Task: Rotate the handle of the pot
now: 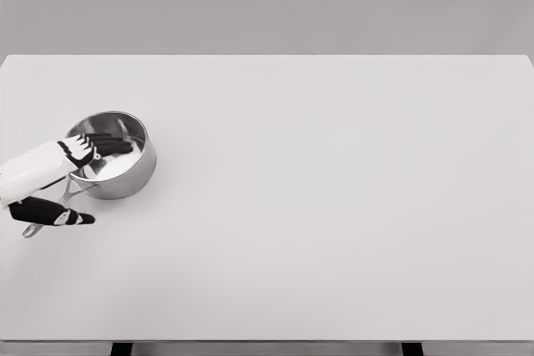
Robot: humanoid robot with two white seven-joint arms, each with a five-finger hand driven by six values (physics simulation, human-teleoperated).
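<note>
On the white table (334, 206), well over toward its left side, one steel pot (113, 156) is sitting upright, its single long handle (50, 206) pointing down and left toward the table's near edge. One arm is showing, and it is coming in from the left; no right arm is appearing anywhere. The left hand (79, 177) is straddling the pot: its dark fingers (108, 144) are lying stretched out over the pot's open mouth, while the thumb (58, 214) is reaching along beside the handle. It is looking released rather than clenched, gripping nothing I can make out. Judging by that, the turning looks finished, with only the hand's drawing back remaining to be done.
</note>
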